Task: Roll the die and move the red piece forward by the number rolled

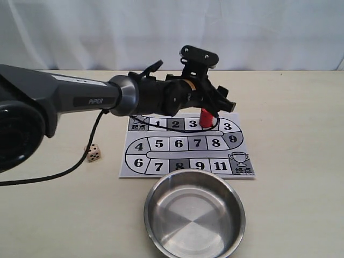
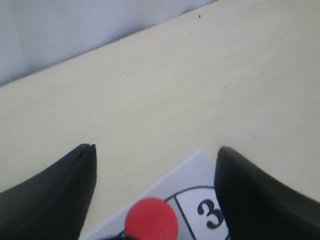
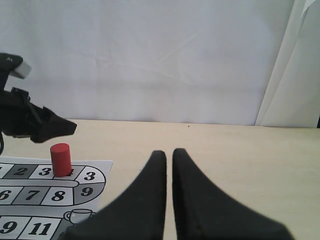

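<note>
With the left gripper (image 2: 156, 149) spread wide over the red piece (image 2: 151, 218), upright on the board (image 1: 183, 143) just past the top 3, lift clear and draw back to the left. Leave the die (image 1: 93, 153) on the table (image 1: 301, 161), and the right gripper (image 3: 169, 152) pressed together.

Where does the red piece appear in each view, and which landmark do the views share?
Exterior view: the red piece stands right of centre, on the board's top row.
Left wrist view: at the bottom edge, centre-left.
Right wrist view: at the left, on the board.
Shared landmark: the 3 in the board's rounded end, beside the piece.
</note>
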`<state>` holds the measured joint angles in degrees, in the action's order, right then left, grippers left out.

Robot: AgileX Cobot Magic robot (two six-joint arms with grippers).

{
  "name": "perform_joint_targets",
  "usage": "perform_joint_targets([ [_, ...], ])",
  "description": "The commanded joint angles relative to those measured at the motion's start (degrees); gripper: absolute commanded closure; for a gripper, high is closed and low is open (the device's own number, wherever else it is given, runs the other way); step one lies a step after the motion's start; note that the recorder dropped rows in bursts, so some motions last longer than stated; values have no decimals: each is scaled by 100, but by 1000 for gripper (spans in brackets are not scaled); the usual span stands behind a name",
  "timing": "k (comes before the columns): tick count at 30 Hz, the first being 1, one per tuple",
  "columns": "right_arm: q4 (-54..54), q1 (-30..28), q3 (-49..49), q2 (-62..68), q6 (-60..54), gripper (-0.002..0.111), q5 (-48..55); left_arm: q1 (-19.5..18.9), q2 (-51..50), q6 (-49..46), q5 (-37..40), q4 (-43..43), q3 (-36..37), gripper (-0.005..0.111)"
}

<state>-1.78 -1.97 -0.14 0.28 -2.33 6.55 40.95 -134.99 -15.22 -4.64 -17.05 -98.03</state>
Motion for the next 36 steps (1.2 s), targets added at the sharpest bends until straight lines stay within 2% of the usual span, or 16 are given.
perform_joint_targets([
  [1, -45, 14, 14, -28, 17, 104, 37, 34, 475, 0, 297, 218, -4, 43],
  [6, -45, 14, 14, -28, 17, 104, 37, -42, 848, 0, 1121, 304, -4, 47],
  [12, -45, 14, 14, -28, 17, 104, 37, -401, 1235, 0, 2634, 357, -4, 71],
  [15, -45, 14, 14, -28, 17, 104, 37, -593, 1355, 0, 3448, 645, -4, 84],
  [19, -45, 14, 14, -28, 17, 104, 37, -837, 1429, 299, 4337, 1354, -4, 107],
  [23, -45, 14, 14, -28, 17, 104, 37, -1110, 1432, 909, 4833, 1878, -4, 107],
  [28, -45, 14, 14, -28, 17, 104, 37, -1618, 1432, 997, 5305, 1938, 118, 107],
  [36, -45, 14, 14, -28, 17, 104, 37, -2649, 1443, 1080, 5258, 1648, 749, 107],
])
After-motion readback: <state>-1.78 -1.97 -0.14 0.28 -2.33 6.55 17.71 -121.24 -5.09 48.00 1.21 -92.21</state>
